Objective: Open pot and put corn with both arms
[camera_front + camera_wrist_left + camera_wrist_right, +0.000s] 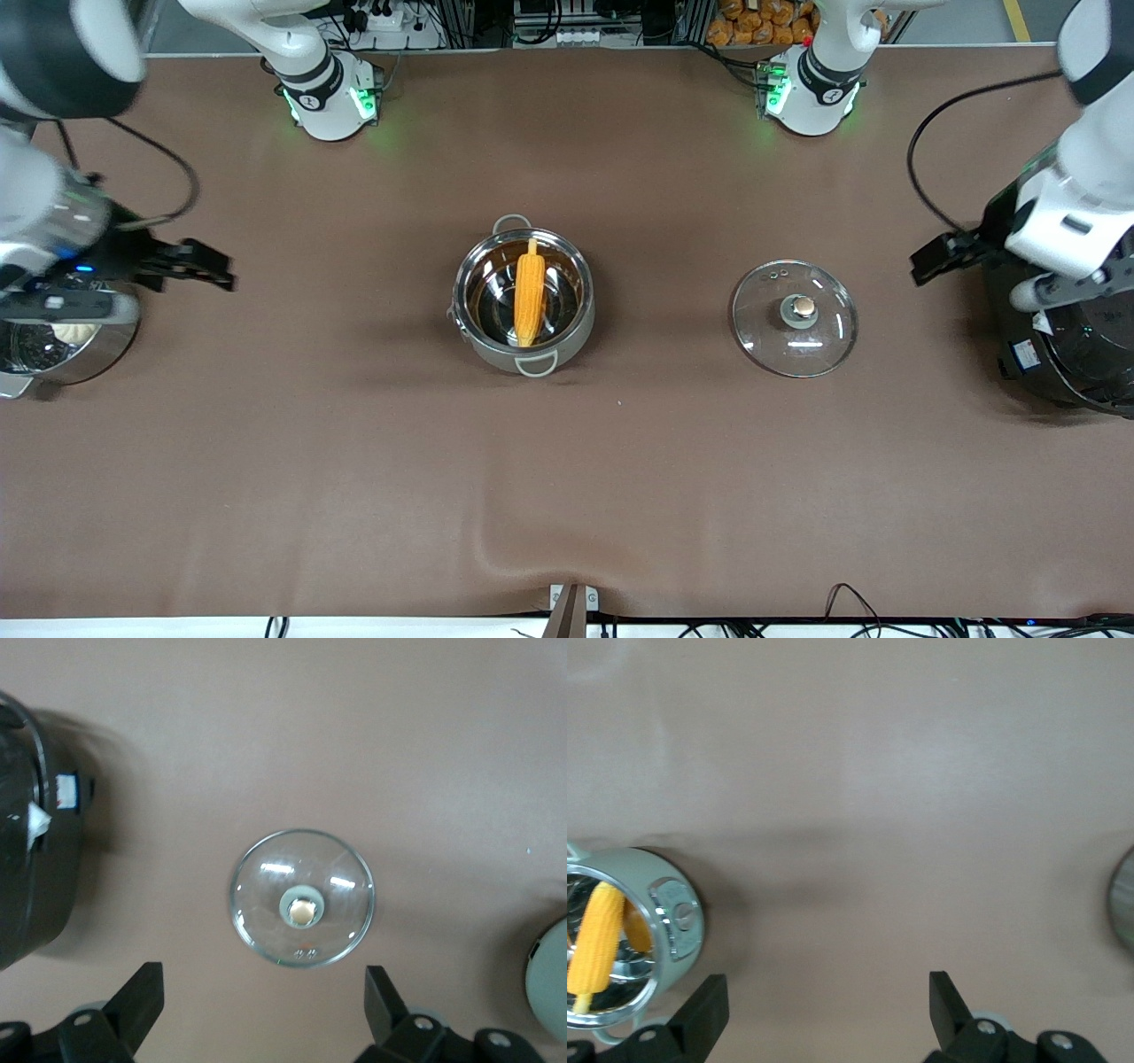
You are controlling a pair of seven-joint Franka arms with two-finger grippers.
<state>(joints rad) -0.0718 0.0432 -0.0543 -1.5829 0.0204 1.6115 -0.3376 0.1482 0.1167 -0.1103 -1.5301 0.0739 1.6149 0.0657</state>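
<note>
The surface (354,461) is plain matte brown. The pot (523,341) is pale grey-green outside and shiny silver steel inside, with pale grey loop handles. The corn (530,288) in it is yellow-orange with bumpy kernels. The lid (828,332) is clear glass with a silver rim and a tan knob on a grey-green base. Both hands are black.

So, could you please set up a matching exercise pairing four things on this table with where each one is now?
Things:
1. corn
2. glass lid
3. left gripper
4. right gripper

Places:
A. flat on the table, beside the pot, toward the left arm's end
B. lying inside the pot
C. open, near the steamer basket
D. open, near the black rice cooker

Pairs: 1-B, 2-A, 3-D, 4-C
</note>
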